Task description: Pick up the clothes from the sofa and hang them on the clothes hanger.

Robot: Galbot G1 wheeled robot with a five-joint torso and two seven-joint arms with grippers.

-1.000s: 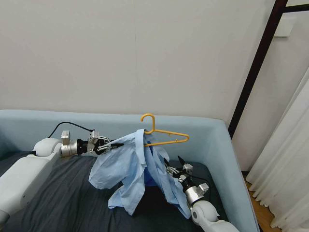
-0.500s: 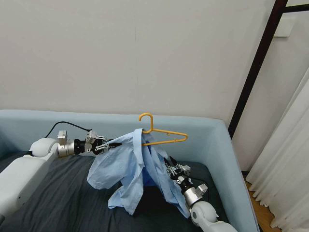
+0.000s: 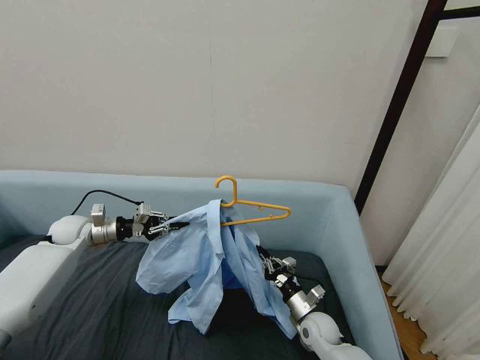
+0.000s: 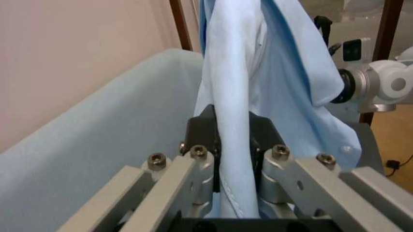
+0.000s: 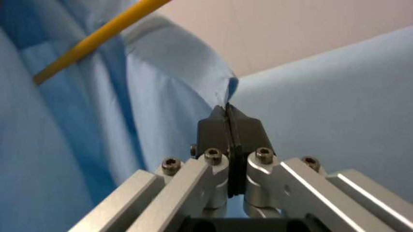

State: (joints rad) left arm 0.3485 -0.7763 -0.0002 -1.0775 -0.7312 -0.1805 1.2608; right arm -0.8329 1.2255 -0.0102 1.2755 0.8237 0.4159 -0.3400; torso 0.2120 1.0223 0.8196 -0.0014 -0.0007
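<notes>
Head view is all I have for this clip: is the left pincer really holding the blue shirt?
Observer: Yes. The left wrist view shows the left pincer shut on a fold of the shirt.
Operator: And the right one?
Observer: The right pincer is pinched shut on a shirt edge.
Operator: Touching the hanger?
Observer: No, the yellow hanger passes beyond the tips, apart from them.

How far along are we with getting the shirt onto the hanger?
Done: the blue shirt is raised from the sofa and draped over one end of the yellow hanger. In hand: left gripper and right gripper each pinch its fabric. Left: the hanger's other end is bare, and neither gripper has released.
</notes>
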